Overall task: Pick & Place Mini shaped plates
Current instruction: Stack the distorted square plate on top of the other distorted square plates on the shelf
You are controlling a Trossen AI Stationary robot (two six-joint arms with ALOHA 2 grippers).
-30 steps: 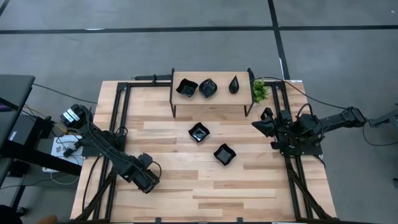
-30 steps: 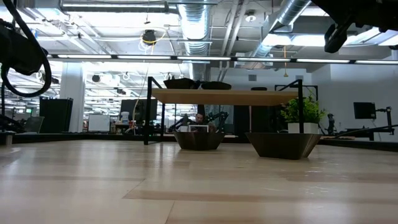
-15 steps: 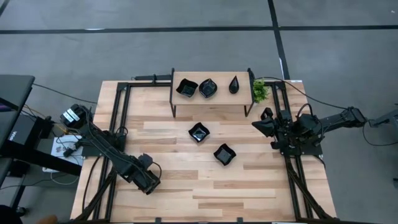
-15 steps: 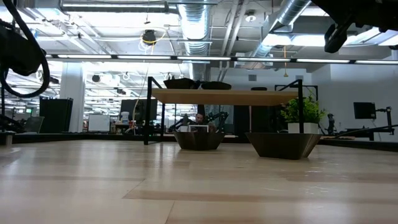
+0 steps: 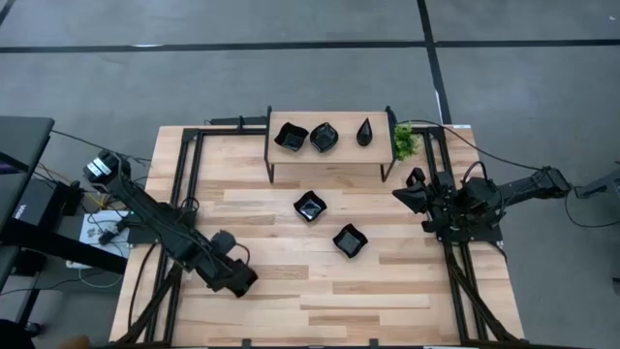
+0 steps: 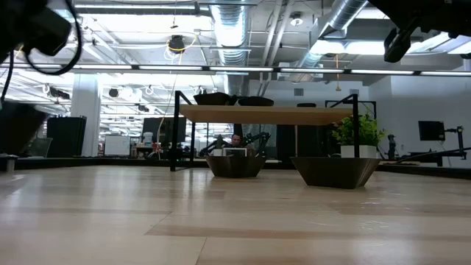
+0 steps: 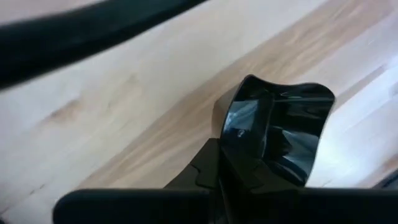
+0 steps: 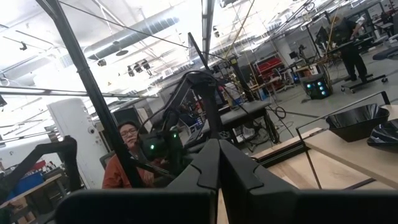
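Three glossy black mini shaped plates (image 5: pixel 324 137) rest on a small wooden shelf (image 5: pixel 329 160) at the table's far side. Two more sit on the table top, one at the middle (image 5: pixel 310 206) and one right of it and nearer (image 5: pixel 350 239). My left gripper (image 5: pixel 240 282) is near the table's near left corner, pointing steeply down and shut on another black plate (image 7: pixel 277 134), which the high view hides under the gripper. My right gripper (image 5: pixel 411 194) waits shut, raised at the table's right edge. My left gripper pinches the plate's rim (image 7: pixel 229 146) between its two fingers, coming from above and pointing steeply down. The plate stands tilted beyond the fingertips, its hollow turned toward the wrist camera. It is clear of the wooden table.
A small green plant (image 5: pixel 405 142) stands at the shelf's right end. Black frame rails (image 5: pixel 184 194) run along both sides of the table. Bare wood (image 5: pixel 320 301) lies along the near edge. A person (image 8: pixel 124 158) sits in the room beyond.
My left arm has risen, going up out of the low view's left side. Its gripper has shifted a little toward the table's right edge. The plates on the shelf and on the table have stayed where they were.
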